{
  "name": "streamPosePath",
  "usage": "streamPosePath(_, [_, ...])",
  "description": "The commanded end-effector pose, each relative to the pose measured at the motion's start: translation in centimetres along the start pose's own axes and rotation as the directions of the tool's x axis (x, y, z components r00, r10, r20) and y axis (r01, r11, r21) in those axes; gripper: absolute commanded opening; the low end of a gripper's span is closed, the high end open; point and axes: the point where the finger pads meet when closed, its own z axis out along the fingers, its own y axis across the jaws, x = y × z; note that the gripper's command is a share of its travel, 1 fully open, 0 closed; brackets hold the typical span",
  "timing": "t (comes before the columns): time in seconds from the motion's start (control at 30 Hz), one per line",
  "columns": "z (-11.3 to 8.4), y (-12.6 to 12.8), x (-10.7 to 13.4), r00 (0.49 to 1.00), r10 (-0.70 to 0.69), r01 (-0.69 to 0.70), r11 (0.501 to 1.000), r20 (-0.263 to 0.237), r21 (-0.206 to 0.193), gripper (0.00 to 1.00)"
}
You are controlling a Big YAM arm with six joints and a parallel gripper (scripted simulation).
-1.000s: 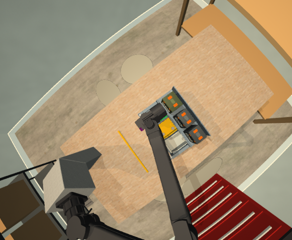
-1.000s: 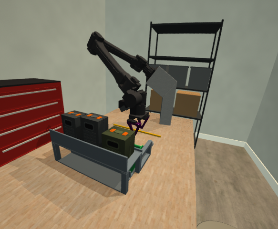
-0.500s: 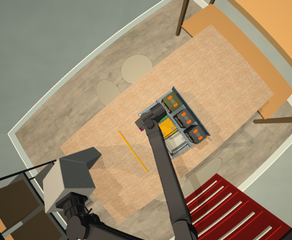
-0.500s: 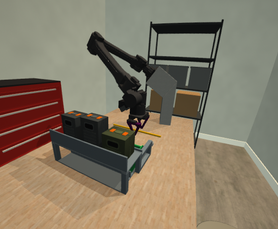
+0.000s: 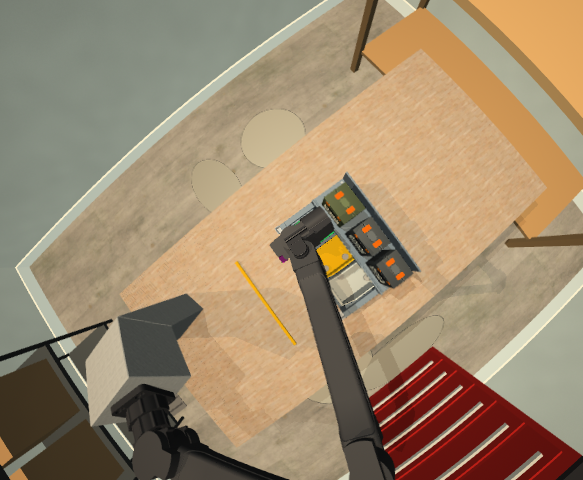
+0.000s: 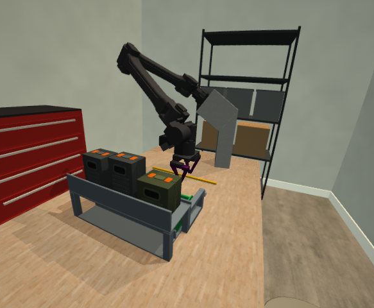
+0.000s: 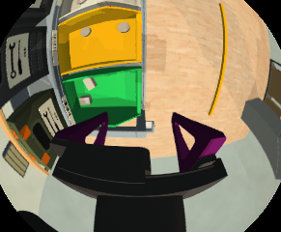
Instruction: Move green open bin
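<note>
The green open bin (image 7: 108, 93) sits in the low grey shelf (image 5: 356, 186) (image 6: 113, 199) on the table, at the end of a row of open bins. Two small pale parts (image 7: 86, 91) lie in it. In the exterior view only a strip of the green bin (image 6: 185, 197) shows; in the overhead view my wrist covers it. My gripper (image 7: 140, 115) (image 6: 182, 171) is open and empty. It hangs a little above the bin's table-side edge, one purple finger over the bin and the other over bare table.
A yellow bin (image 7: 101, 42) (image 5: 335, 255) and a pale bin (image 5: 353, 286) stand beside the green one. An olive case (image 5: 343, 202) (image 6: 158, 188) and two dark cases (image 5: 369, 236) fill the shelf's other row. A yellow rod (image 5: 265, 302) (image 7: 219, 58) lies on the table. A red tool chest (image 6: 24, 152) stands alongside.
</note>
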Motion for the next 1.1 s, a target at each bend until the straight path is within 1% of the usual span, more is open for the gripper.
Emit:
streamPosePath(0.0, [-0.7,1.0,0.2,1.000,-0.004,0.003,1.000,-0.005,-0.023,0.90])
streamPosePath(0.13, [1.2,0.2,-0.1,1.000,0.003,-0.003,1.000,-0.002,0.005,0.90])
streamPosePath(0.33, [1.7,0.2,0.2,1.000,-0.003,0.003,1.000,-0.004,-0.002,0.90])
streamPosePath(0.47, [2.7,0.3,-0.1,1.000,0.005,-0.005,1.000,-0.002,0.003,0.90])
streamPosePath(0.53, [2.7,0.3,-0.1,1.000,0.005,-0.005,1.000,-0.002,0.003,0.90])
streamPosePath(0.57, [1.8,0.4,0.9,1.000,-0.017,0.017,1.000,-0.007,-0.015,0.90])
streamPosePath(0.63, [3.3,0.2,-0.1,1.000,0.004,-0.004,1.000,-0.002,0.003,0.90])
streamPosePath(0.93, [5.3,0.1,-0.1,1.000,0.002,-0.002,1.000,-0.002,0.005,0.90])
streamPosePath(1.0, [5.1,0.4,0.4,1.000,-0.006,0.006,1.000,-0.005,-0.007,0.90])
streamPosePath(1.07, [5.4,0.4,0.4,1.000,-0.006,0.006,1.000,-0.005,-0.006,0.90])
